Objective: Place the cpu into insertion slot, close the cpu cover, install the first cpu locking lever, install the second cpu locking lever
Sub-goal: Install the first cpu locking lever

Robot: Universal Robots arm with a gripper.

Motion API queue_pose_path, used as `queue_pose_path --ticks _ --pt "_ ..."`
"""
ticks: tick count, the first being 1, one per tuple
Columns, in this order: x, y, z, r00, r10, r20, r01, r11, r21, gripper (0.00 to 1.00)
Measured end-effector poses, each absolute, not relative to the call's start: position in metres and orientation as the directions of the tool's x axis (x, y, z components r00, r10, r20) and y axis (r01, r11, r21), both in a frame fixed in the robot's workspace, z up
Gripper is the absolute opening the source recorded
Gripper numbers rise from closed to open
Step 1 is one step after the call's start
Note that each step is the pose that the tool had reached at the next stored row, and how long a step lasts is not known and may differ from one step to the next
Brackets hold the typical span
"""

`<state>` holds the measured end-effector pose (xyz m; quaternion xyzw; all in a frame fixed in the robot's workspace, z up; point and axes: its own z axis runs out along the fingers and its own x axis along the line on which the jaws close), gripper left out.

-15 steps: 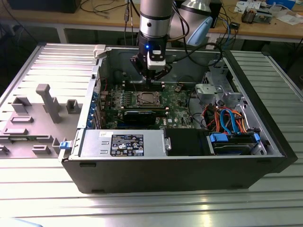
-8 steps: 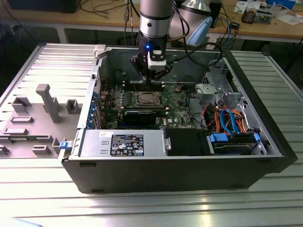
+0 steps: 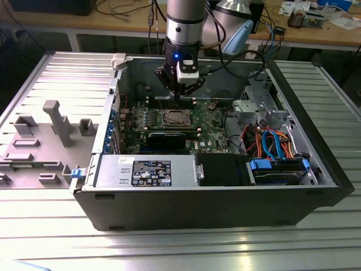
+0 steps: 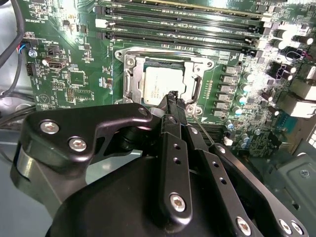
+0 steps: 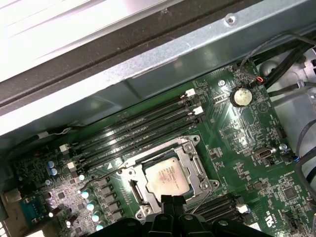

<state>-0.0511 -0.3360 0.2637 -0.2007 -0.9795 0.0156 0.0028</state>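
cpu [image 4: 165,84] seated in slot [image 4: 163,63], cover [image 4: 129,81] looks flat down round it. hand [image 4: 173,95] has its fingers together with nothing between them, tips at the cover's edge, just beside a thin wire lever [image 4: 203,132] that looks unlatched. I read this as the lever step: press on the wire itself, guide it under its hook, keep off the board [image 4: 74,74]. Second wrist view gives tip position; exterior view gives hand height in the case [image 3: 197,197].

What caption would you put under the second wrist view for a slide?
Shut gripper poised by the edge of the cpu, which lies framed by its flat-lying cover.
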Motion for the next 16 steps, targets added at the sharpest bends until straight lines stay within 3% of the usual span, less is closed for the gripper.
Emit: queue_pose_path --ticks 16 --pt "-0.0511 -0.3360 0.2637 -0.936 0.352 -0.001 0.352 0.936 -0.032 0.11"
